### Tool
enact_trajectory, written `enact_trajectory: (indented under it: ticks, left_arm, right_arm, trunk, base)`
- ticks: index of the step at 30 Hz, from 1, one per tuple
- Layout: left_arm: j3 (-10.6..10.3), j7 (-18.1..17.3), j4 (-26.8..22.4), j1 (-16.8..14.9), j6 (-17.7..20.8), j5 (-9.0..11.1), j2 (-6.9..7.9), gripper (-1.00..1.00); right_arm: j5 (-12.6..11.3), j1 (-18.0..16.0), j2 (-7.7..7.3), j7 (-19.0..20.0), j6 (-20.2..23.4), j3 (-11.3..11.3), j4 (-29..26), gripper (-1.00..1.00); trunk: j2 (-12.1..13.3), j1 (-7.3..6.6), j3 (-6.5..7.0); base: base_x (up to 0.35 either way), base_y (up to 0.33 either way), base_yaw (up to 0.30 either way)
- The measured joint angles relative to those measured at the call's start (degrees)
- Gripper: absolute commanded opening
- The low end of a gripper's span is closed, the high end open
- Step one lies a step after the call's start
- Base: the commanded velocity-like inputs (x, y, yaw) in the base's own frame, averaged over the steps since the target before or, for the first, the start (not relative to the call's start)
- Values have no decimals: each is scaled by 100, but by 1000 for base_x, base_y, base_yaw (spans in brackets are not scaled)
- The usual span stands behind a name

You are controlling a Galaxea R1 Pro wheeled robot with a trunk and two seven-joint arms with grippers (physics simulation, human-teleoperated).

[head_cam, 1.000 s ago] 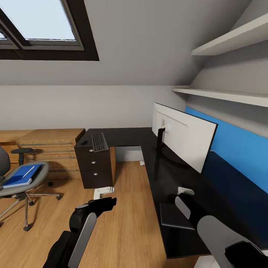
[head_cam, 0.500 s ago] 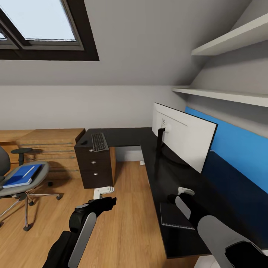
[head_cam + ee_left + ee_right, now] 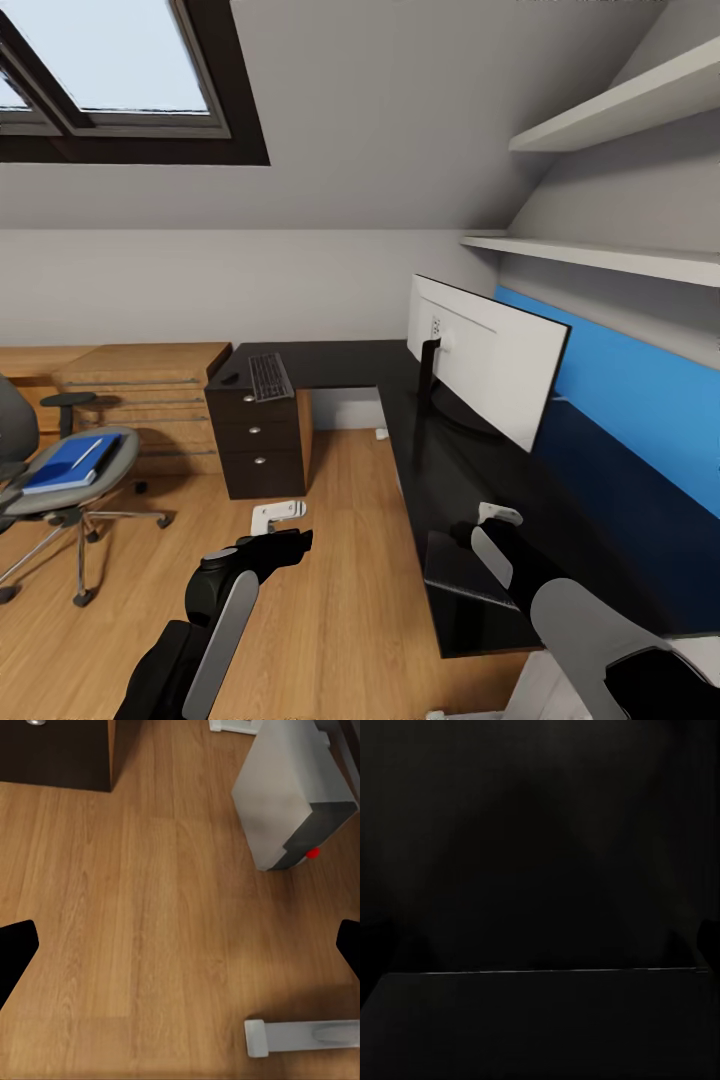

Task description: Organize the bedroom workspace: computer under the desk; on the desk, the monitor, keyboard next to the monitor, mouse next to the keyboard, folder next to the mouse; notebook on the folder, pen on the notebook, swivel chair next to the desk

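The black L-shaped desk (image 3: 330, 362) carries the monitor (image 3: 490, 355), its pale back towards me. At the desk's far left end lies the keyboard (image 3: 268, 376), with a small dark mouse (image 3: 229, 379) beside it. On the seat of the swivel chair (image 3: 95, 485) at the left is the blue folder (image 3: 65, 466), a white pen (image 3: 88, 455) on top. The dark notebook (image 3: 450, 575) rests on the desk's near end, under my right gripper (image 3: 466, 534). My left gripper (image 3: 298, 541) hangs open over the floor. The grey computer (image 3: 289, 791) stands on the floor.
A black drawer unit (image 3: 258, 445) holds up the desk's left end, with a wooden chest (image 3: 140, 395) beside it. White shelves (image 3: 600, 255) and a blue wall panel (image 3: 640, 400) run along the right. A white desk foot (image 3: 300, 1036) lies on the wood floor.
The whole picture has shifted slightly since half a second ago, so the camera moved. Both arms hold the same pose in the view.
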Motion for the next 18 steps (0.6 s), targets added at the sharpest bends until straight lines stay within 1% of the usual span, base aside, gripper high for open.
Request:
enact_trajectory:
  ticks: [13,18]
  left_arm:
    - [9,-2,0,3,0,8,0,100]
    - [9,-1,0,-2,2,8,0,100]
  right_arm:
    - [8,0,0,0,-5,-1,-9,100]
    - [9,0,0,0,-8,-1,-9,100]
  trunk:
    - [0,1,0]
    - [0,2,0]
  base:
    - [-206,0,0]
    - [-282,0,0]
